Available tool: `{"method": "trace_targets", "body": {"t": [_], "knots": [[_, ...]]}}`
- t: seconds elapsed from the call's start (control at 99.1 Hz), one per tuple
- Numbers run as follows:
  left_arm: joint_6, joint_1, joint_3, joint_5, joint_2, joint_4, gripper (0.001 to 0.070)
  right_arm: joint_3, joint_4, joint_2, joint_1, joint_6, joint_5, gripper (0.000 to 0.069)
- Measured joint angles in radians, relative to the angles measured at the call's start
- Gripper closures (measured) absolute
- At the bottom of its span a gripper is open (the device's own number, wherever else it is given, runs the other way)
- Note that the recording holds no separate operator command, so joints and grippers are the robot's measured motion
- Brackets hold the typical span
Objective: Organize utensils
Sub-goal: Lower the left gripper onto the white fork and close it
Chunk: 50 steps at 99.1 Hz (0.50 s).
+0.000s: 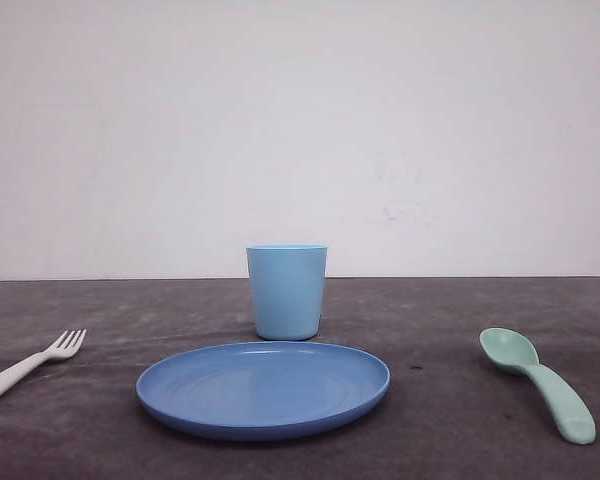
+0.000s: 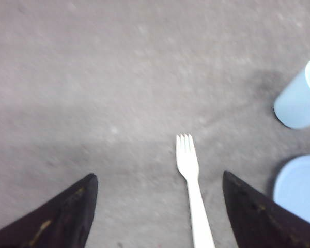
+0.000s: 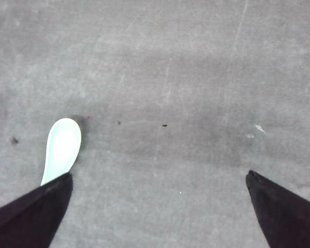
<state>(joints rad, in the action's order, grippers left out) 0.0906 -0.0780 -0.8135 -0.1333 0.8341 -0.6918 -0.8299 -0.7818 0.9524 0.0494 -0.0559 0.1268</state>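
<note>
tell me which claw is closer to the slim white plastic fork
Left. The left claw hangs open over the slim white plastic fork, its handle between the fingers. The right claw is open over by the mint-green plastic spoon.

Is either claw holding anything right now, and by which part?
Nothing is held. Both claws are open: the left claw hovers over the fork, the right claw near the spoon, both lying on the table.
</note>
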Motion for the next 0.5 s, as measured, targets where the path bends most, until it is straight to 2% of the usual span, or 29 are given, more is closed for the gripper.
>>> {"method": "trace_targets", "body": {"t": [0.293, 0.504], "knots": [[0.065, -0.124, 0.010, 0.000, 0.161, -0.014, 0.0240, 0.000, 0.005, 0.000, 0.000, 0.000, 0.000, 0.0012], [0.105, -0.203, 0.011, 0.031, 0.309, 0.052, 0.0240, 0.000, 0.008, 0.000, 0.000, 0.000, 0.000, 0.0012]]}}
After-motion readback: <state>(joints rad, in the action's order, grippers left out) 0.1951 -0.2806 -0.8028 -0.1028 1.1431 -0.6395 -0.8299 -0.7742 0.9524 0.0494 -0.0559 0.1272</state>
